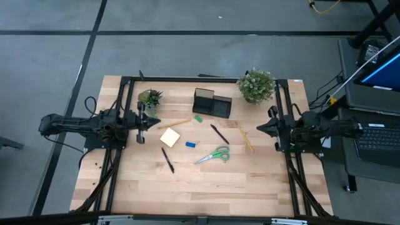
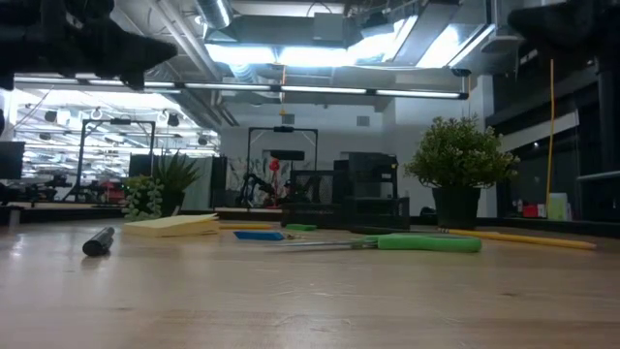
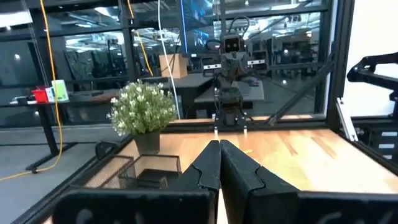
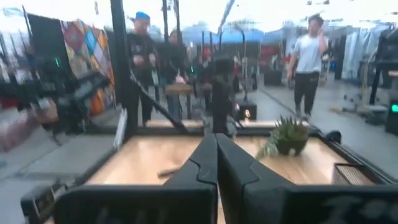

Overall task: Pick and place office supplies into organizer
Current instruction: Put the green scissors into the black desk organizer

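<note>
The black organizer [image 1: 211,103] stands near the table's far edge. In front of it lie a green eraser [image 1: 197,117], a yellow sticky-note pad [image 1: 169,137], a blue eraser [image 1: 190,144], green-handled scissors [image 1: 214,155], two black pens [image 1: 219,134] [image 1: 167,159] and two pencils [image 1: 174,124] [image 1: 245,136]. My left gripper [image 1: 152,122] hovers shut at the table's left side, level with the pad. My right gripper [image 1: 259,128] hovers shut at the right side, beside the pencil. In the wrist views the left fingers [image 3: 219,155] and the right fingers [image 4: 216,155] meet. Neither touches anything.
A small potted plant [image 1: 150,99] stands left of the organizer and a bushier one [image 1: 256,84] stands right of it. Black frame rails run along the table's left, right and far sides. Bare wood lies toward the near edge [image 1: 200,187]. People stand in the room beyond.
</note>
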